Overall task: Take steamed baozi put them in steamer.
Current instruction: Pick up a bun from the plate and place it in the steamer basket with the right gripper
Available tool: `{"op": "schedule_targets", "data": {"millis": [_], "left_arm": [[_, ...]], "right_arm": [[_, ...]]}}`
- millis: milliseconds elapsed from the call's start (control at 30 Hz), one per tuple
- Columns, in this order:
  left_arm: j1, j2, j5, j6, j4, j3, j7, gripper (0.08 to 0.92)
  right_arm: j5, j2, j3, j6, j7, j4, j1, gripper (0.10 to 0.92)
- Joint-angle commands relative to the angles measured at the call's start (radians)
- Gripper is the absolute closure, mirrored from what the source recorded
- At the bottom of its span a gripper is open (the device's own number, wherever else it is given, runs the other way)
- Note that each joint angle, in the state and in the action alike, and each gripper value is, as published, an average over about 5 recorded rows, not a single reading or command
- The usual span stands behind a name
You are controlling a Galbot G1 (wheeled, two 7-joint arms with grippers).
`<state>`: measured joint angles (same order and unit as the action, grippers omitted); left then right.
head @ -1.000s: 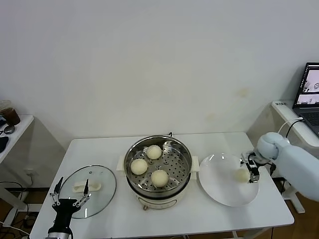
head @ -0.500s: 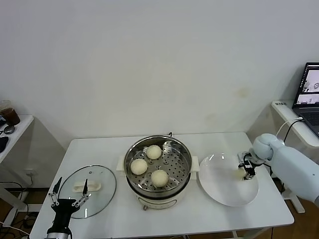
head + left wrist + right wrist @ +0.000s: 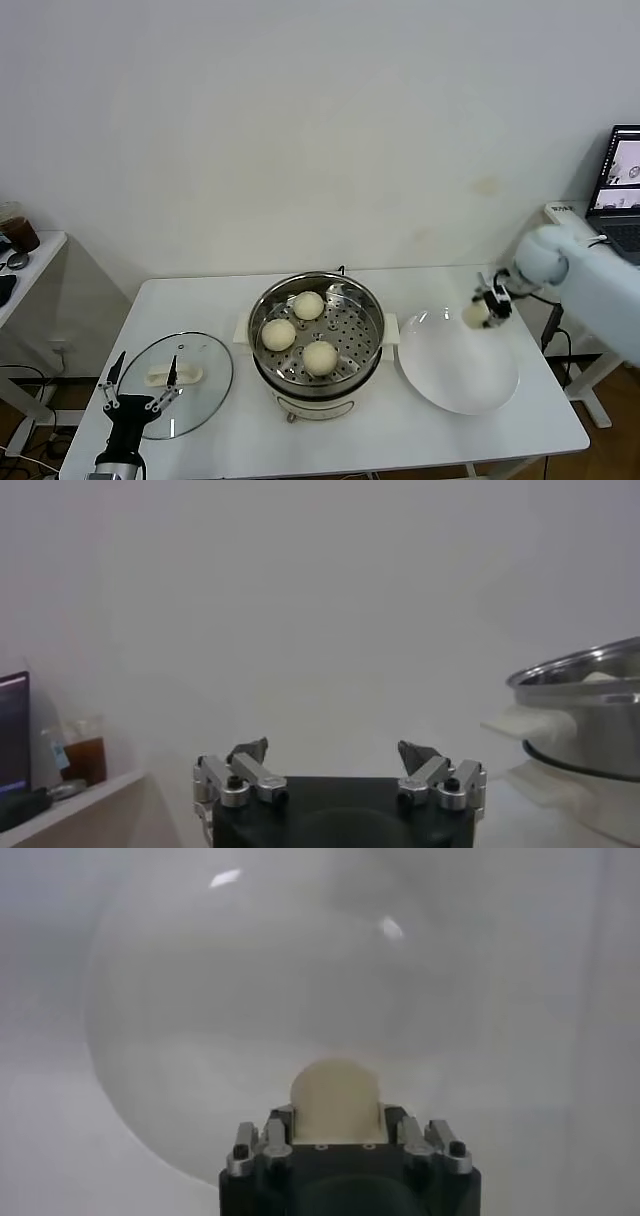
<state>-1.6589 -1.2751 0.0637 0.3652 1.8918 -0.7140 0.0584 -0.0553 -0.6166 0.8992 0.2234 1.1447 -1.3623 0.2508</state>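
Gripping a pale baozi (image 3: 476, 314), the right gripper (image 3: 484, 307) has its fingers clenched on the bun's two sides and holds it in the air above the far edge of the white plate (image 3: 458, 375), clear of the plate's surface. From the right wrist the same bun (image 3: 335, 1100) shows as a smooth cream dome seated between the gripper's (image 3: 335, 1123) metal finger blocks, with the round plate (image 3: 200, 1028) spread out bare below it. Behind the gripper, the white right arm (image 3: 585, 285) reaches in from the right side of the table. To the left of the plate, just beside it, stands the steamer (image 3: 318, 335), a shiny perforated steel basket on a white base, and three more baozi (image 3: 309, 305) lie inside it: one toward the back, one at the left, one toward the front. The held bun is near the steamer but still apart from it, on the plate's side. Farther left on the white table (image 3: 220, 430), a round glass lid (image 3: 180, 385) with a white handle lies flat. The left gripper (image 3: 140, 405) is held level well above the table's front left corner, just before the lid, fingers spread wide with nothing between them; its wrist view shows the two fingertips (image 3: 250, 750) well apart and the steamer's rim (image 3: 580, 675) off to one side.
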Motion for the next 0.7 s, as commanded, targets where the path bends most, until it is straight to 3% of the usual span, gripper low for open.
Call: {"op": "schedule_targets", "data": {"millis": [33,200,367,533,700], "left_arm": [[0.003,0.005,0.004,-0.002,-0.005,0.008,0.0,0.177],[0.008,0.007,0.005,-0.003,-0.006,0.009,0.0,0.177],[0.01,0.001,0.009,0.002,-0.014,0.007,0.001,0.177],[0.007,-0.005,0.01,0.006,-0.012,0.003,0.002,0.177],[0.003,-0.01,0.011,0.006,-0.003,-0.006,0.002,0.177]], "right_arm": [[0.437,-0.055,0.38,0.215,-0.078,-0.249,0.505,0.481],[0.592,-0.225,0.44,0.355,-0.158,-0.31,0.562,0.475],[0.642,-0.365,0.444,0.436,-0.224,-0.292,0.508,0.474],[0.618,-0.479,0.431,0.488,-0.249,-0.225,0.413,0.474],[0.486,-0.523,0.43,0.48,-0.235,-0.121,0.302,0.474]]}}
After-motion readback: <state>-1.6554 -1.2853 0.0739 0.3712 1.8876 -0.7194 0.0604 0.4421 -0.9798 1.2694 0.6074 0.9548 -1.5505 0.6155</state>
